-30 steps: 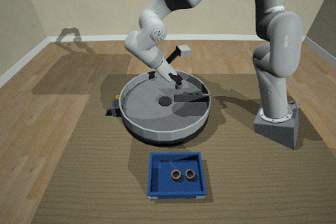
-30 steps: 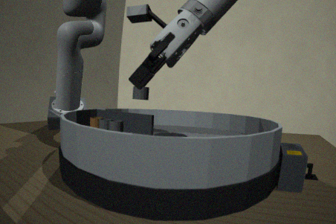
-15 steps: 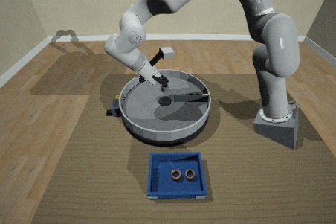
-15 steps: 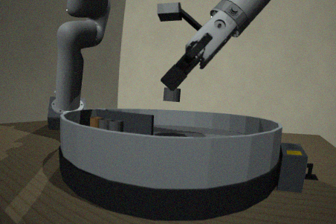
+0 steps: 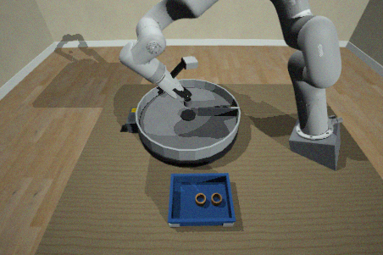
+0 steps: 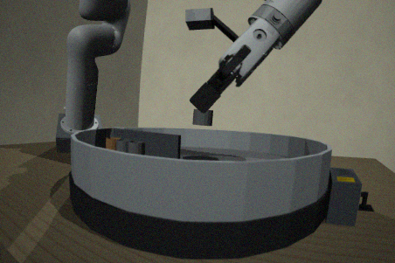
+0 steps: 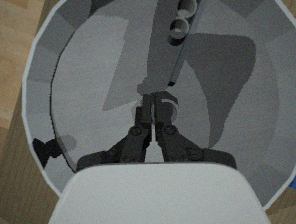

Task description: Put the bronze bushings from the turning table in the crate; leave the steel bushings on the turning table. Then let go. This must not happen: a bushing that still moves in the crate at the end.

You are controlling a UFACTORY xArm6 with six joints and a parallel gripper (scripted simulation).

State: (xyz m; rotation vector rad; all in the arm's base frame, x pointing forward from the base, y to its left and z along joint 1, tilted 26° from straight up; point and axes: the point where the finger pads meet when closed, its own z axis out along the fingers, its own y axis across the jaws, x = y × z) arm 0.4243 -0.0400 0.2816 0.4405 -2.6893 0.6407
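Observation:
The round grey turning table [image 5: 188, 117] stands mid-floor with a radial divider wall [image 5: 216, 110]. My gripper [image 6: 203, 106] hangs tilted above the table's far half, shut on the wall of a grey bushing [image 6: 202, 117], which is held clear of the table surface. In the wrist view the fingers are pressed together with the grey ring [image 7: 169, 104] at their tip. Beside the divider, a bronze bushing [image 6: 113, 142] and two grey bushings [image 6: 131, 146] rest on the table. The blue crate [image 5: 202, 207] holds two bronze bushings [image 5: 200, 198] [image 5: 216, 198].
The table has a raised rim [image 6: 197, 171] and a dark hub [image 5: 187, 114]. A small grey box with a yellow label [image 6: 345, 195] sits against its side. The arm's base [image 5: 315, 142] stands to the right of the table.

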